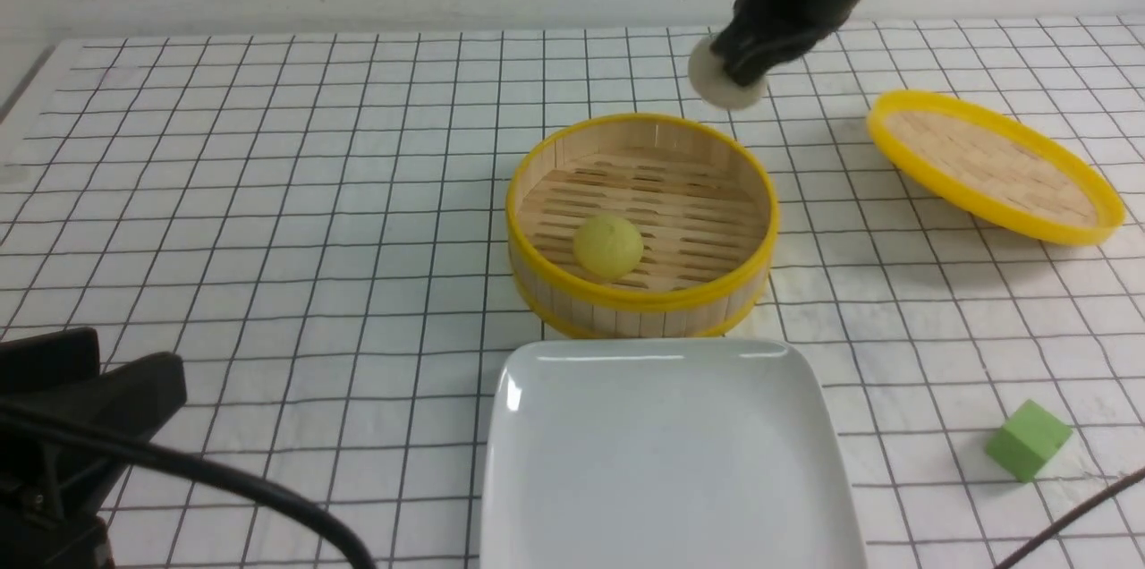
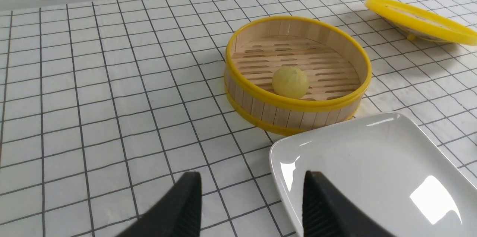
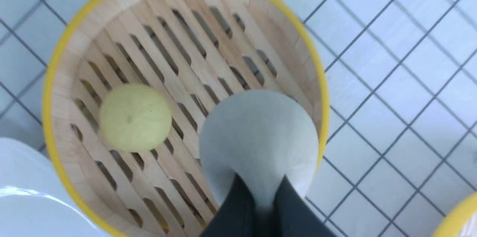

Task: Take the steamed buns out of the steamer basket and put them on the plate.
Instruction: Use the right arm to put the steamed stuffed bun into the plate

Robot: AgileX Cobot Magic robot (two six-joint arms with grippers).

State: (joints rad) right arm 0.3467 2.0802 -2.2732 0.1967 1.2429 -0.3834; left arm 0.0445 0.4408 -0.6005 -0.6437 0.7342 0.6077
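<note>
- The right gripper (image 1: 741, 66) is pinched around the beige-white bun (image 1: 721, 82) and holds it up in the air, past the far side of the basket in the front view.
- Its fingers cover a bit of that bun, and they look blurry in the front view.
- In the left wrist view, the top of that bun is cut off by the picture's edge.
- The yellow bun (image 1: 608, 247) sits inside the steamer basket (image 1: 640, 299), on the floor made of wooden strips, near the side by the plate.
- The near wall of the basket hides a little of the yellow bun's bottom in the left wrist view.
- The big white plate (image 1: 666, 462) is just beside the basket, on the robot's side. Its near end is cut off in the front view. No bun is on the part I can see.
- The left gripper (image 2: 253, 177) is wide apart, with nothing between its fingers.
- The yellow-edged lid (image 1: 993, 166) is tipped, off to the right of the basket. Only a small, blurry corner of it shows in the right wrist view.
- The green block (image 1: 1029, 441) is on the table (image 1: 268, 283), to the right of the plate.
- A black cable (image 1: 224, 481) runs in front of the table at the left, and its end is cut off.
</note>
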